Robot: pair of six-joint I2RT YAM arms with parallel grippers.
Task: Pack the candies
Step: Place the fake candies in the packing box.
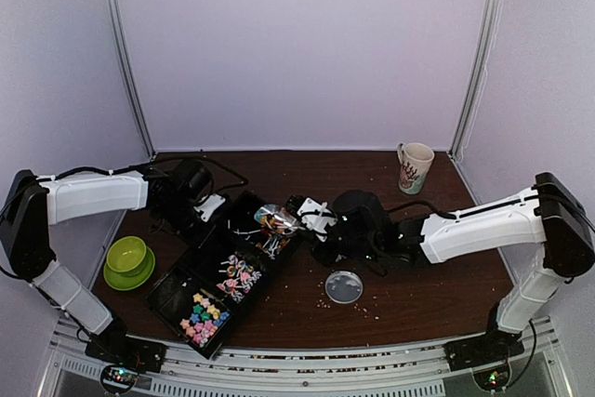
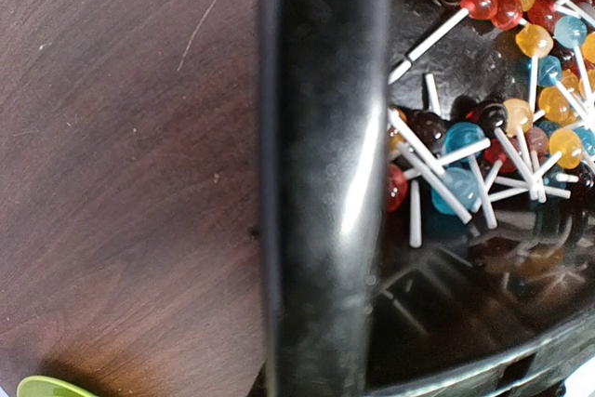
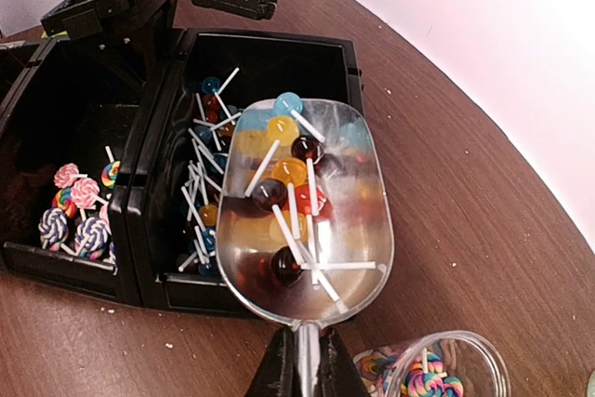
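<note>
Pale lilac walls (image 1: 297,44) enclose a dark brown wooden table (image 1: 446,267). From above, you see a long black tray (image 1: 165,297) lying slantwise left of centre. Its compartments hold the candies (image 1: 206,315): pastel bits in the near one, swirl lollipops (image 1: 238,276) in the middle, and ball lollipops (image 2: 462,137) on white sticks in the far one. A green bowl (image 1: 127,254) on a saucer (image 1: 116,278) sits left of the tray. A mug (image 1: 415,166) stands at the far right, and a clear cup (image 1: 344,286) stands near you, right of the tray.

Your right gripper (image 3: 302,369) is clamped tight on the handle of a clear scoop (image 3: 370,206). Its wrist camera shows the load. The scoop is full of ball lollipops in red, amber, blue and dark colours, and it hangs over the far compartment's edge, where more of them lie. That view also shows swirl lollipops inside the cup, which the overhead picture does not.

Your left gripper (image 3: 139,58) sits on the tray's wall beside that compartment, its jaws narrowed onto it. This shows best from the right wrist. The left wrist camera shows no fingers, only the glossy black wall running up the middle. Bare table lies to the wall's left, ball lollipops to its right, and a sliver of green shows at the bottom corner.
</note>
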